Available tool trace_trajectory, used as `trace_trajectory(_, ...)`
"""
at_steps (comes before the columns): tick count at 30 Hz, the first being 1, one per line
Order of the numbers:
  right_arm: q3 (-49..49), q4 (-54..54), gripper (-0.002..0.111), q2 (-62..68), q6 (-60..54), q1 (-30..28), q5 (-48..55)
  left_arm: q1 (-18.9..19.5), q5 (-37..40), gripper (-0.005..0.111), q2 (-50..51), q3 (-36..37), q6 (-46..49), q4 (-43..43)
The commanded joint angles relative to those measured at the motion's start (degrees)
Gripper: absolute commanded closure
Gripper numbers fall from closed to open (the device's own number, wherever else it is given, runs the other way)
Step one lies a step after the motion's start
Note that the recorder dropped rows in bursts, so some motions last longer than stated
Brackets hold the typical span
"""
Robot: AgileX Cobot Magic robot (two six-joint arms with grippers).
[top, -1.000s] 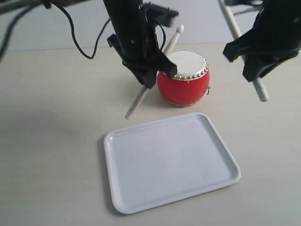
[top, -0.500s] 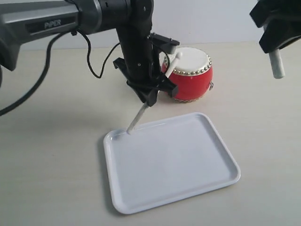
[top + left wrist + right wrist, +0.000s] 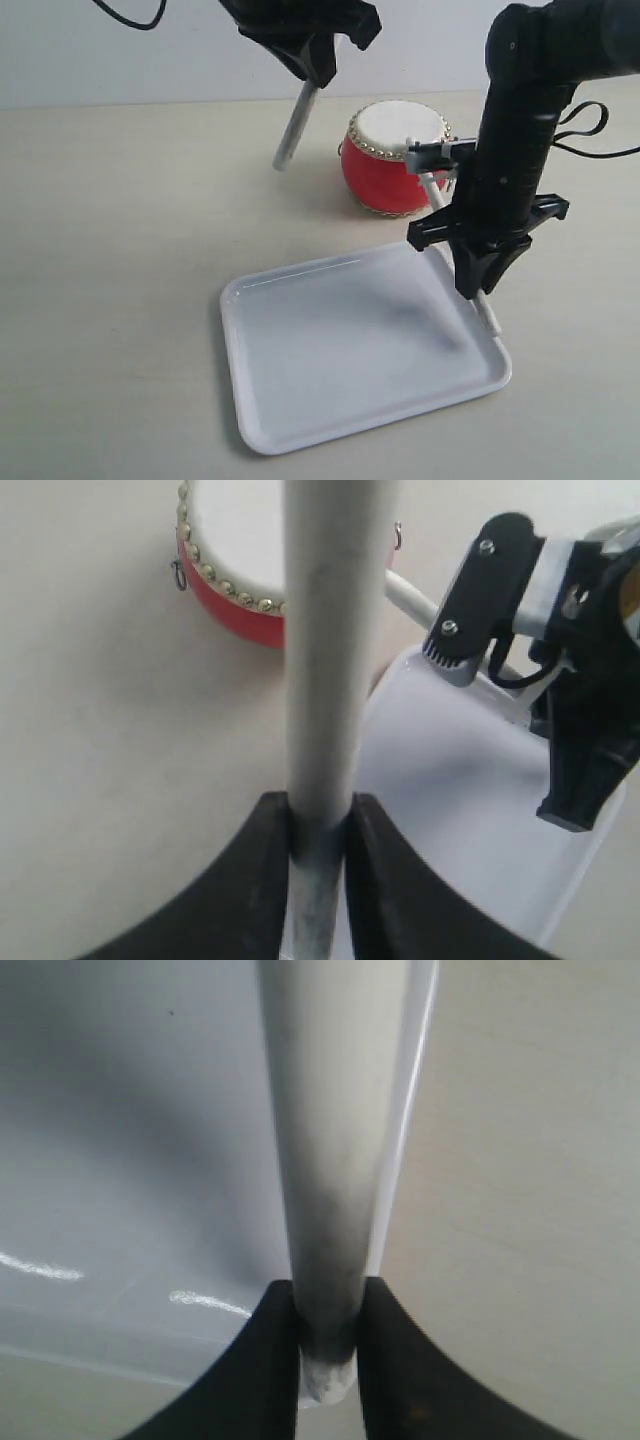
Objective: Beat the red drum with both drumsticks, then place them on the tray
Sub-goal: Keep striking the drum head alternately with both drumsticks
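Observation:
The red drum (image 3: 385,175) with its cream top stands on the table behind the tray (image 3: 300,400). My left gripper (image 3: 312,62) hangs high, left of the drum, shut on a pale drumstick (image 3: 293,128) that points down over the table. In the left wrist view that drumstick (image 3: 325,630) runs out from the left gripper (image 3: 320,810) across the drum (image 3: 245,620). My right gripper (image 3: 480,280) is low at the tray's right rim, shut on the other drumstick (image 3: 487,314), whose lower end is at the rim. The right wrist view shows this drumstick (image 3: 335,1110) clamped in the right gripper (image 3: 328,1295) along the tray's edge (image 3: 415,1110).
The pale table (image 3: 110,260) lies bare to the left of the tray and in front of it. The right arm (image 3: 525,120) stands upright just right of the drum, and it shows in the left wrist view (image 3: 590,690) over the tray (image 3: 460,810).
The left gripper has lifted its drumstick from the tray's back left edge to high up left of the drum. The right arm has come down from the top right to the tray's right rim.

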Motion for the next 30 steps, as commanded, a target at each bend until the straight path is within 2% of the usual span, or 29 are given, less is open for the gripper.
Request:
trace_trajectory(1,-0.3,0.1,0.108,-2.8,-0.5,0.1,0.4,-0.1,-0.3,0.107,-0.9,1.1,0.2,-0.3)
trace_trajectory(4,-0.3,-0.8,0.108,-11.5,-0.5,0.1,1.4,-0.1,-0.3,0.107,1.5,4.0,1.9,-0.3)
trace_trajectory(8,-0.3,-1.6,0.108,-25.6,0.0,0.1,1.4,-0.1,-0.3,0.107,10.1,4.8,3.4,-0.3)
trace_trajectory(10,-0.3,-1.4,0.108,-32.3,0.0,0.1,1.4,-0.1,-0.3,0.107,15.6,2.3,4.5,-0.3)
trace_trajectory(16,-0.3,-1.4,0.108,-39.7,0.0,0.1,1.4,-0.1,-0.3,0.107,23.7,-4.9,3.4,-0.3)
trace_trajectory(23,-0.2,-1.7,0.108,-38.1,0.0,0.1,1.4,-0.1,-0.3,0.107,21.3,-5.3,2.1,-0.6)
trace_trajectory(30,-0.2,-1.4,0.108,-25.7,0.0,0.1,-0.8,-0.1,-0.3,0.107,13.4,-5.3,-0.3,-0.6)
